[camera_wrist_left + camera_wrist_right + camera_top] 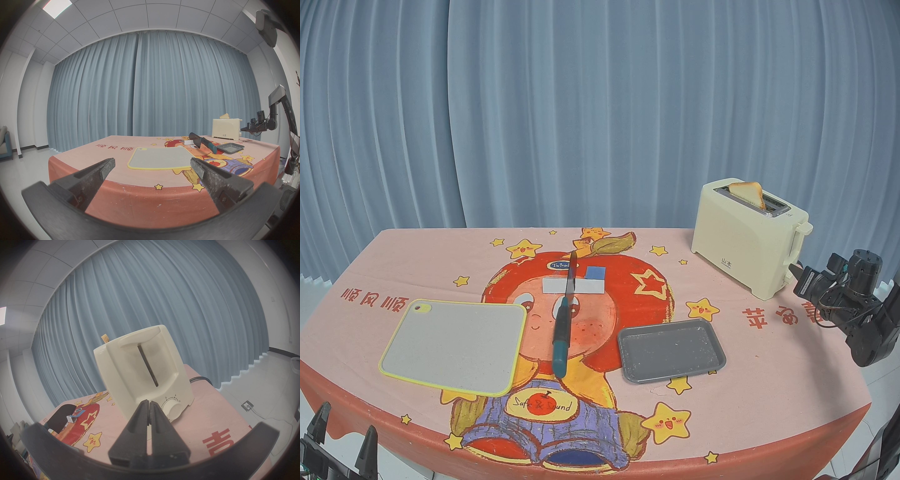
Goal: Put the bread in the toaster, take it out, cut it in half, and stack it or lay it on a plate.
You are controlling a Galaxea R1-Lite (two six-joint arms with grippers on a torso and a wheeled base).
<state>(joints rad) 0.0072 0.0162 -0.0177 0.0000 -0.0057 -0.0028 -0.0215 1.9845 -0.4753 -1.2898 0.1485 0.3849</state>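
A cream toaster [747, 240] stands at the table's back right with a toasted bread slice [748, 192] sticking up out of its slot. My right gripper [149, 404] is shut and empty, its tips just in front of the toaster's end face [147, 371], near the dial [171, 407]. In the head view that gripper [798, 272] sits right of the toaster, below the lever [804, 229]. My left gripper [153, 165] is open and empty, off the table's front left edge, in front of the cutting board [161, 157].
A yellow-rimmed cutting board [455, 345] lies front left. A teal-handled knife [562, 325] lies beside it at the centre. A grey tray-like plate [670, 349] sits right of the knife. White and blue tags [575, 284] lie under the blade.
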